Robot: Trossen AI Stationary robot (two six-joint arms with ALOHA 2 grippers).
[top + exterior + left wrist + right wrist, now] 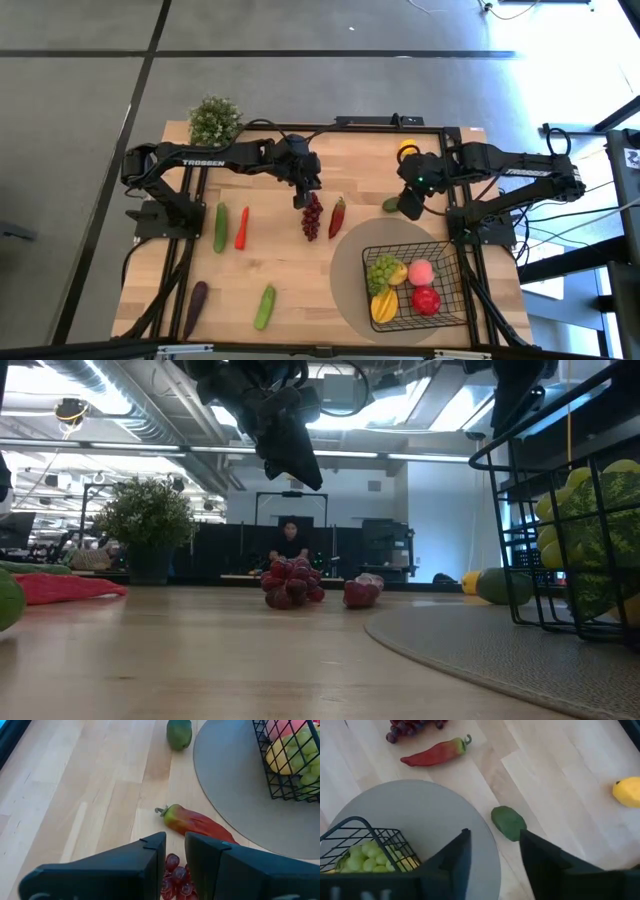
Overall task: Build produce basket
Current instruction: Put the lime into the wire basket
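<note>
The black wire basket [445, 262] stands on a round grey mat at the near right. It holds green grapes [384, 268], a peach, a red apple and yellow fruit. Dark red grapes [312, 216] and a red chili [337, 214] lie on the wood mid-table. My left gripper [175, 852] hovers above the grapes with a narrow gap between its fingers and nothing in it. The grapes rest on the table well below it [290, 584]. My right gripper [495, 855] stands open above the mat's far edge. A green avocado [509, 823] lies on the table just beyond its fingertips.
A yellow lemon [407, 150] lies at the far right and a potted plant [213, 120] at the far left corner. A cucumber [220, 228] and an orange-red vegetable [242, 228] lie left of centre. An eggplant [196, 300] and another cucumber [264, 307] lie near the front edge.
</note>
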